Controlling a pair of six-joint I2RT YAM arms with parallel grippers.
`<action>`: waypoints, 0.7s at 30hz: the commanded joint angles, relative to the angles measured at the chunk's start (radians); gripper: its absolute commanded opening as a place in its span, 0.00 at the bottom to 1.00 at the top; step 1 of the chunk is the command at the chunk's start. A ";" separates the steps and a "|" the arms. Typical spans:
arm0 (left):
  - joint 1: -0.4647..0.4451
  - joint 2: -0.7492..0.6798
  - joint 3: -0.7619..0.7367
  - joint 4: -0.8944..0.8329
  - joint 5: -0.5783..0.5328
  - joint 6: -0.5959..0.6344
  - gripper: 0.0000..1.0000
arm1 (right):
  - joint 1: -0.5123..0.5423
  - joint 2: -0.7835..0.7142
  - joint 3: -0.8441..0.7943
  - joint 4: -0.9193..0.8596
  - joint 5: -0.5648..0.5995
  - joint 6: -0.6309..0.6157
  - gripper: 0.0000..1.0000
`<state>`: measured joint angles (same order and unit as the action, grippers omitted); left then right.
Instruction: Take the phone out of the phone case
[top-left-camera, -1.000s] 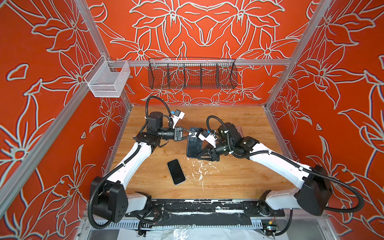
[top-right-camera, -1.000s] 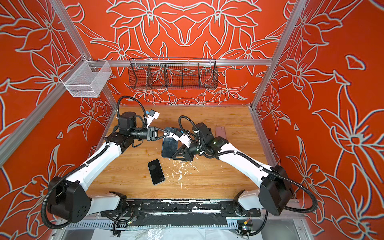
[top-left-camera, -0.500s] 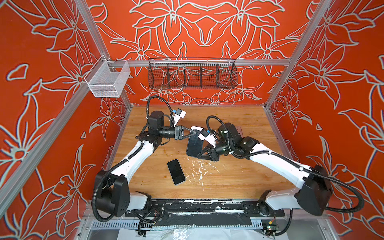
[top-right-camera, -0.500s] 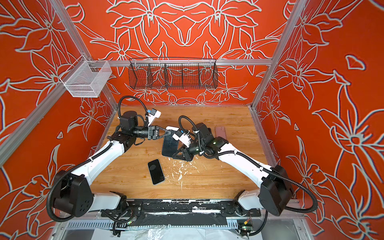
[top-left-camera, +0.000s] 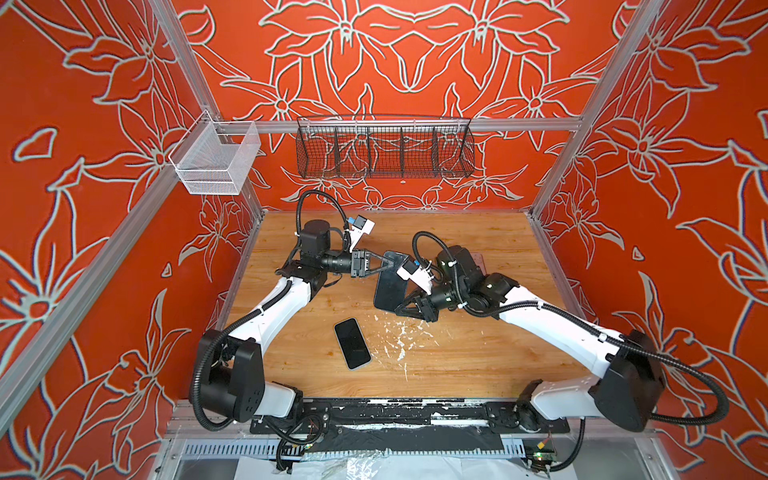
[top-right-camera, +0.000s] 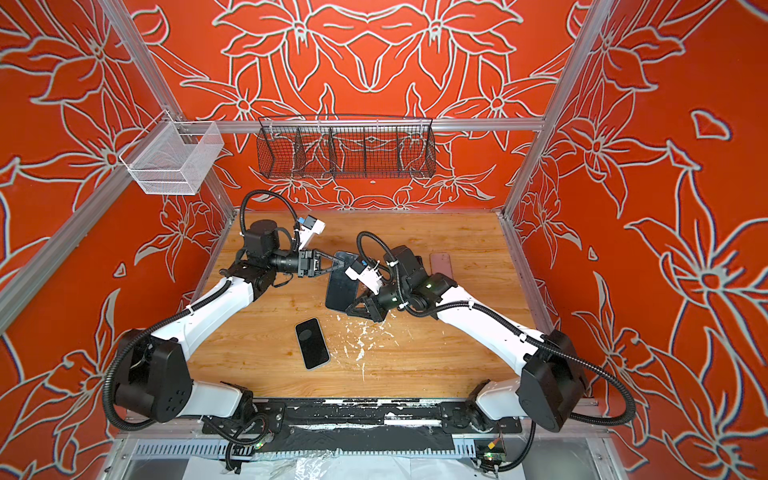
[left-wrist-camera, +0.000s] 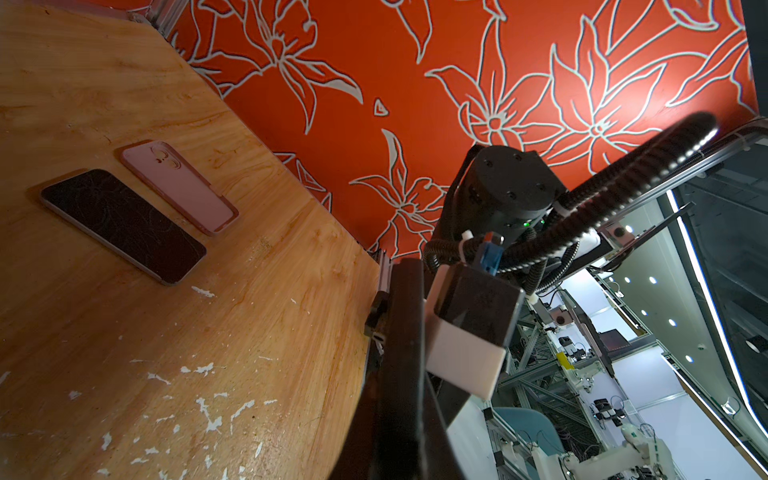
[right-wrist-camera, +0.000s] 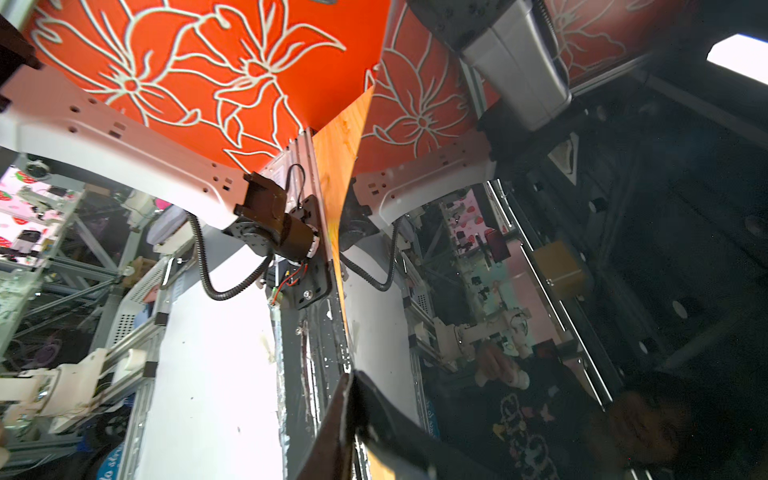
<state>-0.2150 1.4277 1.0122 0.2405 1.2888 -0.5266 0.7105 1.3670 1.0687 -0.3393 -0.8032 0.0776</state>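
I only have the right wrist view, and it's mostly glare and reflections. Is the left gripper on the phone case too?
Observer: Yes. In both top views the left gripper is shut on the far end of the dark phone case.
Operator: Anything lying loose nearby?
Observer: A black phone lies flat on the near side of that case, apart from it.
Operator: And further back?
Observer: The left wrist view shows a pink case lying flat, with a second dark phone side by side with it.
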 joint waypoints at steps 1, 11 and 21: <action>0.005 0.049 0.046 0.056 -0.091 -0.123 0.00 | 0.054 -0.029 0.039 0.021 0.054 -0.150 0.13; -0.001 0.133 0.080 0.191 -0.079 -0.262 0.00 | 0.094 -0.040 0.033 0.028 0.160 -0.227 0.15; -0.010 0.162 0.128 0.109 -0.075 -0.225 0.00 | 0.155 -0.036 0.004 0.050 0.292 -0.278 0.17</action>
<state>-0.2173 1.5600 1.1046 0.4282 1.4242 -0.6270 0.7845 1.3327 1.0744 -0.3035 -0.5571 -0.0051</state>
